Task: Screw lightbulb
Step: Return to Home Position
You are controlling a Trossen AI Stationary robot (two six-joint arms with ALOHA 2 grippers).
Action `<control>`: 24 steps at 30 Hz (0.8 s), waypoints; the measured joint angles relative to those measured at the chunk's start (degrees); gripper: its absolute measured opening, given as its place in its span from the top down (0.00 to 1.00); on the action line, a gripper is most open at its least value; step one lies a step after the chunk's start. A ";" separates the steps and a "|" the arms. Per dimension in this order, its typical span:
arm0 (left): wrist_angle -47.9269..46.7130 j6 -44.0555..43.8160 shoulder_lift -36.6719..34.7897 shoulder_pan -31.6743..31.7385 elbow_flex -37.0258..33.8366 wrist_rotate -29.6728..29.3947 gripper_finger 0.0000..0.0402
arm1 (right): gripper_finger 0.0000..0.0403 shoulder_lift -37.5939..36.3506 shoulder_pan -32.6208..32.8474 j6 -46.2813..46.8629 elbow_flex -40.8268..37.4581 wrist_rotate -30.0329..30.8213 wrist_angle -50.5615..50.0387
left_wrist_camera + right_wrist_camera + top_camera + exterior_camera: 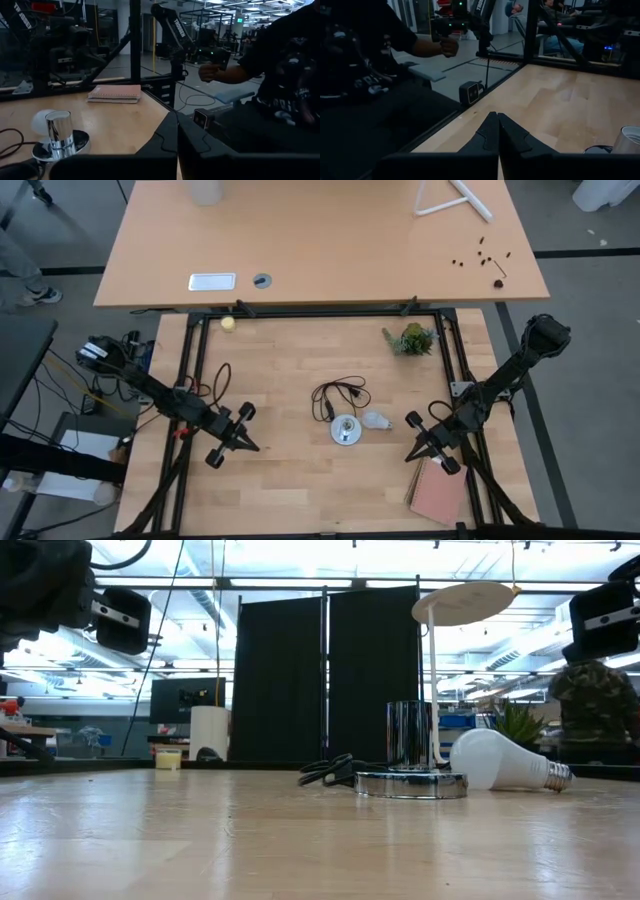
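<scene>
Jaws on both arms were pressed together and empty: the left gripper (252,446) hung above the table's left part, the right gripper (410,455) above its right. One lightbulb (376,420) lay on its side between them, nearer the right gripper and apart from both, just beside the one silver socket disc (346,430) with its black cord (338,395). One pink notebook (437,492), one small plant (412,339) and one short yellowish cylinder (228,323) sat on the pale wooden table (290,490). Past its edge, in a workshop room, was a person (280,75) in dark clothes.
</scene>
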 joint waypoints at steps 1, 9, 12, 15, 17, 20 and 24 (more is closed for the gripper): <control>-0.13 -0.14 0.00 -0.01 0.00 0.00 1.00 | 0.99 0.00 0.00 0.07 0.00 0.02 0.00; -0.32 -0.41 0.00 0.02 -0.02 0.00 1.00 | 0.99 0.00 0.00 1.07 0.00 0.08 0.00; -0.32 -0.40 0.00 0.02 -0.02 0.00 1.00 | 0.99 0.00 0.00 1.10 0.00 0.08 0.00; -0.30 -0.41 0.00 0.00 -0.02 -0.01 1.00 | 0.99 0.00 0.00 1.09 0.00 0.10 0.00; -0.32 -0.41 0.00 -0.01 -0.02 0.00 1.00 | 0.99 0.00 0.00 1.10 0.00 0.12 0.00; -0.30 -0.41 0.00 0.00 -0.02 0.00 1.00 | 0.99 0.00 0.00 1.13 0.00 0.13 0.00; -0.30 -0.36 0.00 0.02 -0.02 -0.02 1.00 | 0.99 0.00 0.00 1.17 0.00 0.17 0.00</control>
